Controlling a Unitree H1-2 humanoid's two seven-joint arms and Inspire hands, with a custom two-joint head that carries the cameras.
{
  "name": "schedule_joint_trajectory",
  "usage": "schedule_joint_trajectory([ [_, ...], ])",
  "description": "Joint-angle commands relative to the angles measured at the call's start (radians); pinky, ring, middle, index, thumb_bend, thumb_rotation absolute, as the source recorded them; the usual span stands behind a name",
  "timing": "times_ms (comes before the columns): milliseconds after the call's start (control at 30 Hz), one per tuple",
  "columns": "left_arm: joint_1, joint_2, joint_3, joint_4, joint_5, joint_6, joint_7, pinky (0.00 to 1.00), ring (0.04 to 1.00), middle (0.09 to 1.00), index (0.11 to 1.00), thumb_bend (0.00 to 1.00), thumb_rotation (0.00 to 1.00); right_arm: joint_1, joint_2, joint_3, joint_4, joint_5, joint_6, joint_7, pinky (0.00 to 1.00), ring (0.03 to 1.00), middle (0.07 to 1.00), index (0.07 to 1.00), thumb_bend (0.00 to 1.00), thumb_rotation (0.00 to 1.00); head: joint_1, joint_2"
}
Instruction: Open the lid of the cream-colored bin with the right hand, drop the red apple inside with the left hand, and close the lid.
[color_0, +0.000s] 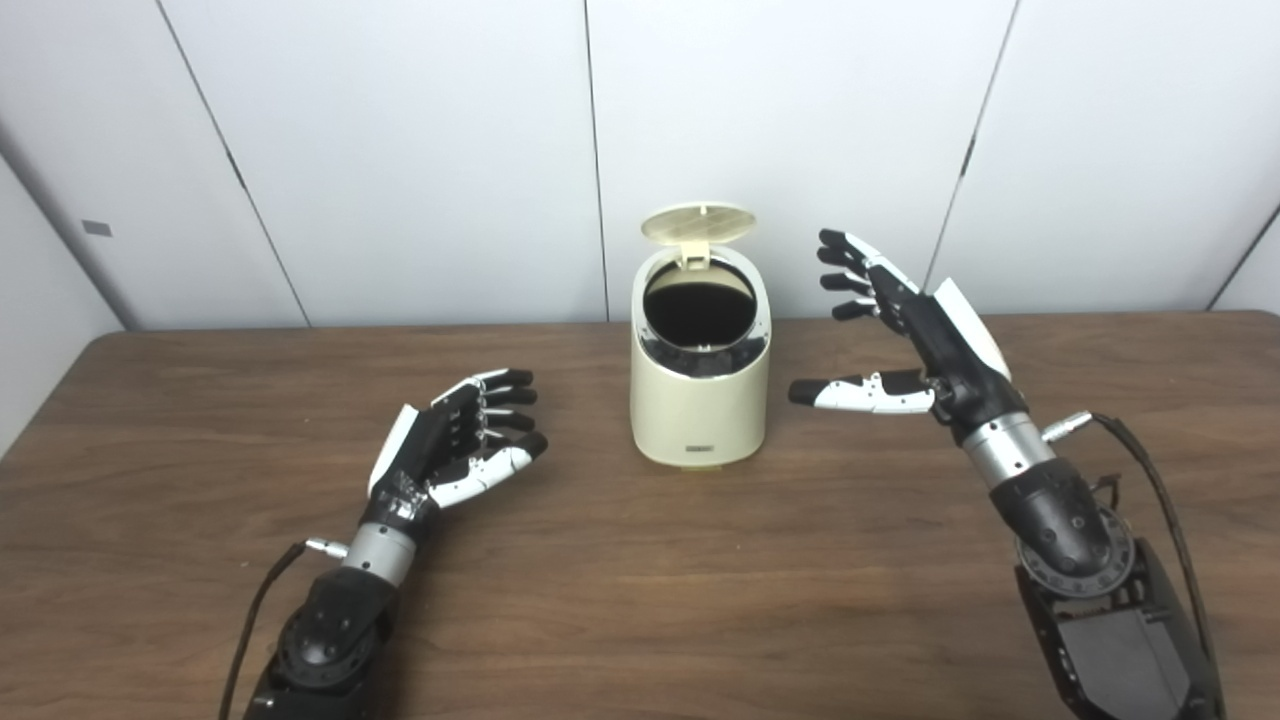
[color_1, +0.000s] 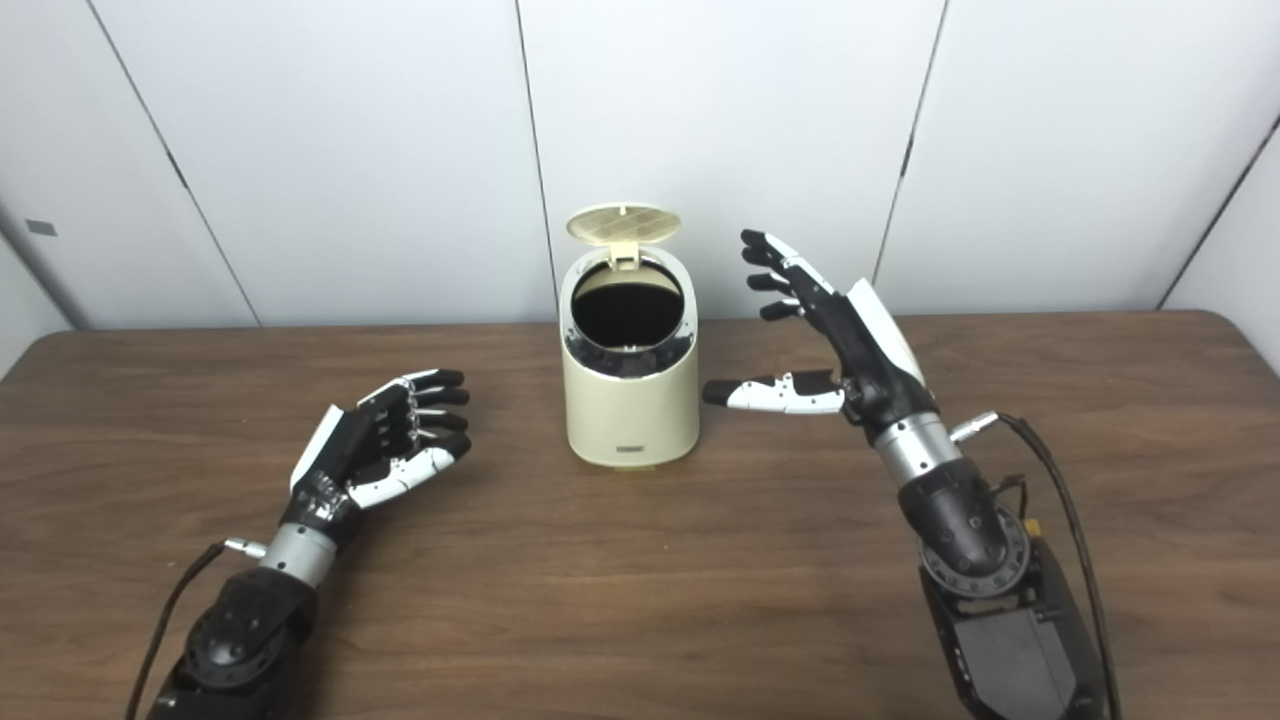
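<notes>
While its fingers fan apart and its thumb juts toward the bin, the black-and-white right hand (color_0: 915, 335) hangs raised just beside the container, touching nothing and holding nothing. Across from it, the black-and-white left hand (color_0: 455, 440) lies low over the dark brown wooden table (color_0: 640, 600), palm facing inward, fingers loosely spread and empty. Between them stands the cream-colored rounded plastic bin (color_0: 700, 390), upright near the table's far edge, its round cream lid (color_0: 698, 224) flipped up at the back, the mouth dark. No apple shows from where I stand.
</notes>
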Motion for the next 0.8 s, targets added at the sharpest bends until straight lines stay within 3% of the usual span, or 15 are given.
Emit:
schedule_joint_trajectory([
  [0,-0.021,0.003,0.002,-0.009,0.002,-0.052,-0.008,0.55,0.668,0.75,0.782,0.68,0.27,-0.066,-0.024,-0.004,-0.016,0.009,-0.008,0.01,0.73,0.838,0.887,0.906,0.79,0.36,-0.001,0.001],
  [200,-0.012,-0.007,-0.003,0.003,0.014,-0.068,-0.014,0.53,0.654,0.743,0.777,0.66,0.25,-0.142,-0.026,0.008,0.001,0.0,0.002,0.025,0.73,0.835,0.875,0.894,0.79,0.33,-0.003,-0.004],
  [267,-0.01,-0.01,-0.003,0.0,0.012,-0.059,-0.017,0.53,0.657,0.741,0.775,0.67,0.24,-0.16,-0.031,0.017,0.005,-0.012,0.006,0.031,0.78,0.861,0.883,0.899,0.77,0.37,-0.002,-0.004],
  [333,-0.005,-0.014,-0.007,-0.01,0.016,-0.044,-0.019,0.53,0.657,0.742,0.777,0.66,0.23,-0.19,-0.042,0.037,0.007,-0.049,0.037,0.044,0.83,0.886,0.899,0.909,0.77,0.41,-0.002,-0.004],
  [500,-0.005,-0.019,-0.014,0.001,0.029,-0.056,-0.015,0.53,0.651,0.737,0.778,0.64,0.2,-0.235,-0.041,0.059,-0.003,-0.078,0.109,0.066,0.82,0.923,0.928,0.907,0.8,0.44,-0.001,-0.004],
  [767,-0.007,-0.029,-0.011,0.004,0.033,-0.051,-0.013,0.52,0.643,0.73,0.775,0.63,0.17,-0.29,-0.057,0.128,-0.019,-0.143,0.159,0.123,0.84,0.934,0.94,0.912,0.74,0.51,0.001,-0.003],
])
